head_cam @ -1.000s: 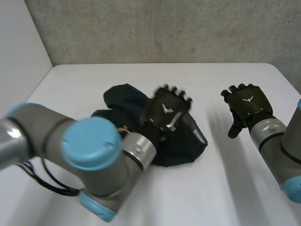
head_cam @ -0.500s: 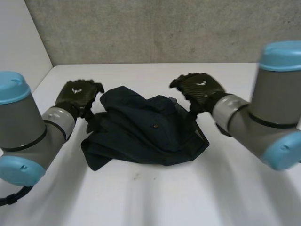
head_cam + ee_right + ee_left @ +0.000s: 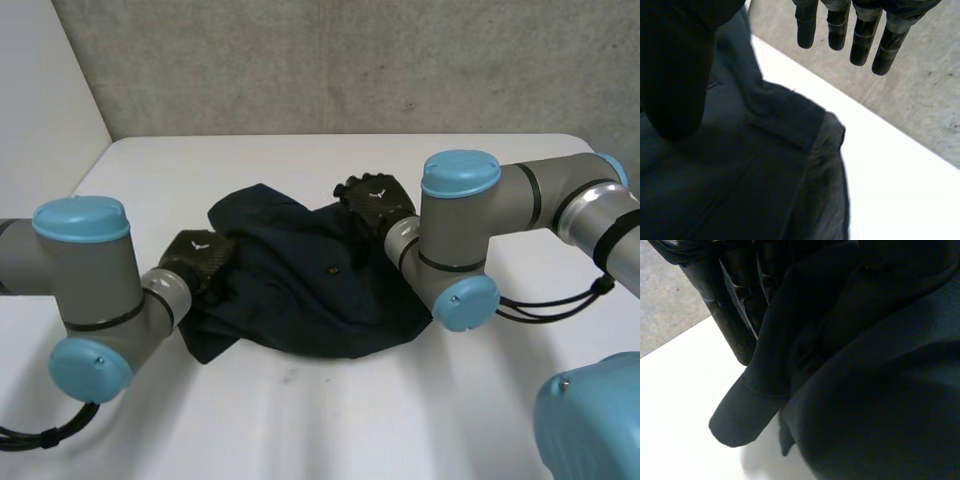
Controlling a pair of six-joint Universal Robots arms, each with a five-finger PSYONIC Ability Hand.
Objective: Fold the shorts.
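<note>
Navy cloth, close to black and finely ribbed in its weave, makes up the crumpled shorts (image 3: 310, 290), which lie in a rumpled heap on the middle of the smooth white table (image 3: 450, 420). Soft folds run across the heap, a rounded flap (image 3: 205, 345) sticks out at its near left corner, and a small pale button (image 3: 330, 268) shows near its middle. Along the right side a thinner, greyer layer of cloth (image 3: 832, 170) peeks out at the edge.

Behind the table rises a rough grey concrete wall (image 3: 350, 60), with a plain white side wall (image 3: 40, 100) to the left. Two grey arms with light-blue caps reach in from either side. The right arm's thick elbow (image 3: 455, 240) stands in front of the right edge of the shorts as the head camera sees it.

The black left hand (image 3: 198, 255) sits at the left edge of the shorts, against the cloth. Its wrist camera shows a fold of the fabric lying right up against it, but I cannot tell whether it grips the cloth. The black right hand (image 3: 375, 195) is at the far right edge of the heap. Its fingers (image 3: 837, 30) are straight and held well apart from the thumb, with nothing pinched between them, and the shorts lie beneath its palm.
</note>
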